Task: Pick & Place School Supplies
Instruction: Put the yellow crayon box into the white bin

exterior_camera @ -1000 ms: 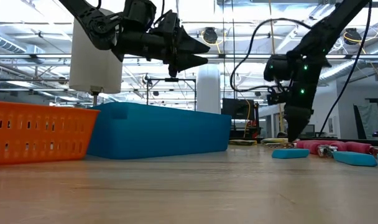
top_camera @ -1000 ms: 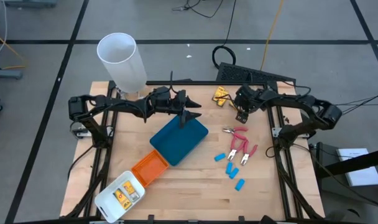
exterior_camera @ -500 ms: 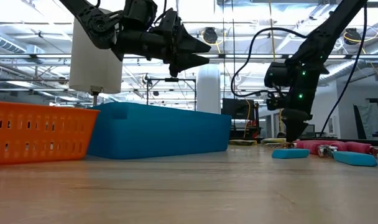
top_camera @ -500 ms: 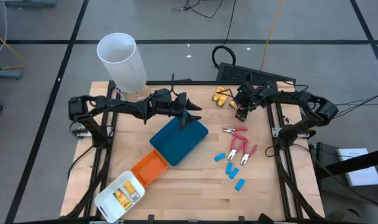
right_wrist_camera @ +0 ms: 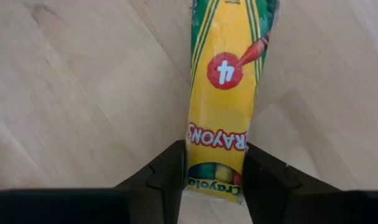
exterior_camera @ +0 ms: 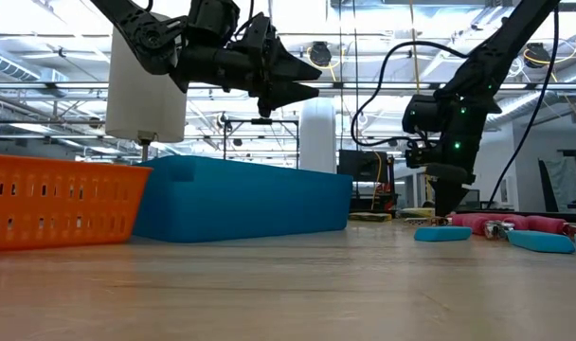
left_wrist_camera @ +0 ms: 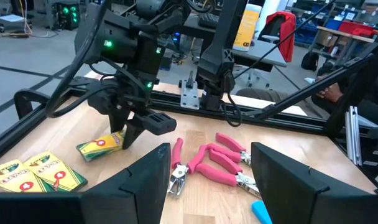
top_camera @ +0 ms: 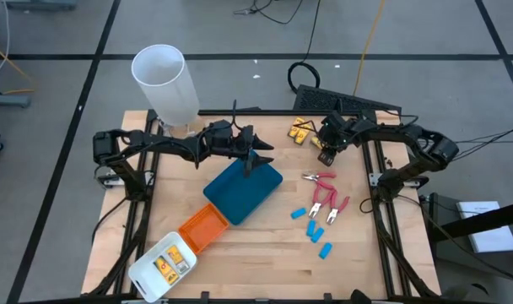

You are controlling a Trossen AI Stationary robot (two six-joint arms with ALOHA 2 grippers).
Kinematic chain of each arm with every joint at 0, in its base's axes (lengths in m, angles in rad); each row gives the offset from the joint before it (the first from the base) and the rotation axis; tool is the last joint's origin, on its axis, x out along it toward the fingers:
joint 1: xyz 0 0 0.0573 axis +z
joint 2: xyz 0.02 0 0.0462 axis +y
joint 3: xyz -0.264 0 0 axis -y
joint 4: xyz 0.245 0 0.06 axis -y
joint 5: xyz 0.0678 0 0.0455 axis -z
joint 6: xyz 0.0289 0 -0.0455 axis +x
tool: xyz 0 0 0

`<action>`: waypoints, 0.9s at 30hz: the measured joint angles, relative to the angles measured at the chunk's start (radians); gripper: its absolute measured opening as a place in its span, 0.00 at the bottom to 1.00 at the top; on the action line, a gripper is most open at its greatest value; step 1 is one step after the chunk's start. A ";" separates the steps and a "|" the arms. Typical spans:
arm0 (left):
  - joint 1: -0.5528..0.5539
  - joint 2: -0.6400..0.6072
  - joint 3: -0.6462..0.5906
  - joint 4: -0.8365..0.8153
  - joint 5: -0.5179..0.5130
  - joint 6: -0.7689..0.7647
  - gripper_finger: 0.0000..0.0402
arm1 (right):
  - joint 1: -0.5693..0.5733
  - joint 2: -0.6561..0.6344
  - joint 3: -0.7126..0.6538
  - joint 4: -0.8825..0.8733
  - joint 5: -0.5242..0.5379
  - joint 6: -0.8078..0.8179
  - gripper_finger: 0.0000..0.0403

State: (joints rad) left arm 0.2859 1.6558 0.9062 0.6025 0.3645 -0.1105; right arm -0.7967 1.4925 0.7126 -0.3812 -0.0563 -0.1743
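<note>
While the right tool (right_wrist_camera: 211,177) clamps a crayon box (right_wrist_camera: 226,93), pliers (top_camera: 326,196) and blue erasers (top_camera: 313,228) lie unsorted; left tool (left_wrist_camera: 204,180) hangs apart.

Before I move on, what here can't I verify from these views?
- Contents of the teal tray: its wall blocks the low view.
</note>
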 joint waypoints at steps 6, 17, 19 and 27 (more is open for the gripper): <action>0.000 0.000 0.000 0.000 0.000 -0.021 0.57 | 0.014 -0.048 -0.005 0.011 0.002 0.007 0.30; -0.007 0.000 0.000 0.001 -0.113 -0.154 0.57 | 0.212 -0.230 -0.003 0.119 0.008 0.081 0.29; -0.012 0.000 0.000 0.000 -0.124 -0.231 0.57 | 0.276 -0.233 -0.003 0.160 0.041 0.099 0.29; -0.019 0.005 0.000 -0.046 -0.189 -0.477 0.57 | 0.523 -0.226 -0.002 0.362 0.268 0.109 0.29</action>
State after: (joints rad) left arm 0.2672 1.6611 0.9065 0.5563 0.1755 -0.5879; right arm -0.2738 1.2663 0.7105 -0.0192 0.2117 -0.0651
